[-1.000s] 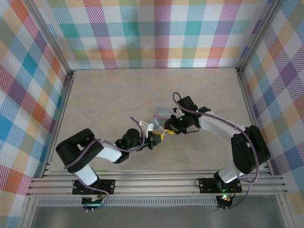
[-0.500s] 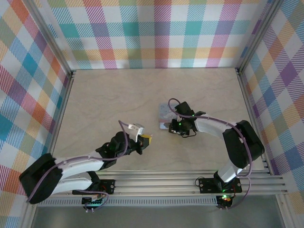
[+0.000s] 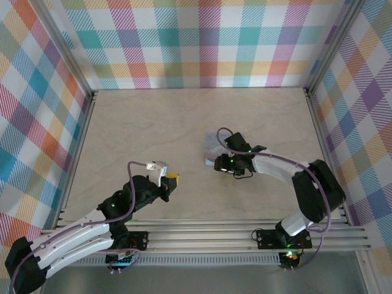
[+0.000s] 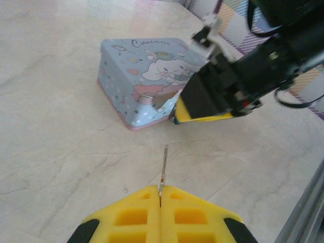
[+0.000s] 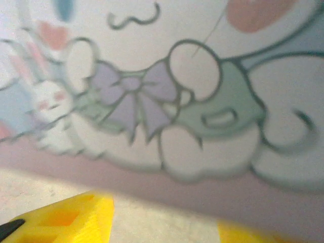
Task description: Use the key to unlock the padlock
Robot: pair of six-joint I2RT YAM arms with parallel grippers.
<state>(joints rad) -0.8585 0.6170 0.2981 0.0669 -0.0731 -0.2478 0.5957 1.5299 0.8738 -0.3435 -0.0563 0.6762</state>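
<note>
- Plainly, the left fingers (image 4: 160,212) are pressed together, their yellow pads (image 4: 134,217) meeting with no gap, and they pinch the key (image 4: 163,167) by its lower end.
- The key is a thin pale strip that stands out of the seam between the pads toward 12 o'clock in the left wrist view, leaning very slightly to 1 o'clock. Its free tip hangs over bare worktop (image 4: 61,152) and touches nothing.
- Beyond the key's tip at 12 o'clock, past a strip of open worktop, lies the pale blue cartoon-printed tin box (image 4: 142,76), well clear of the key.
- The right fingers (image 4: 202,114) sit at 1 o'clock from the key, with one yellow pad against the box's near right corner.
- In the right wrist view the right fingers are spread. One pad (image 5: 76,217) shows at 7 o'clock and the other at 5 o'clock, with a wide gap between them, and they grip nothing. The box's printed face (image 5: 167,116) lies close ahead, blurred.
- From above, the left fingers (image 3: 171,177) hover over the worktop (image 3: 147,122) toward its near edge, with the right fingers (image 3: 215,163) and the tin box (image 3: 211,144) at about 2 o'clock from them. The key is too small to make out there.
</note>
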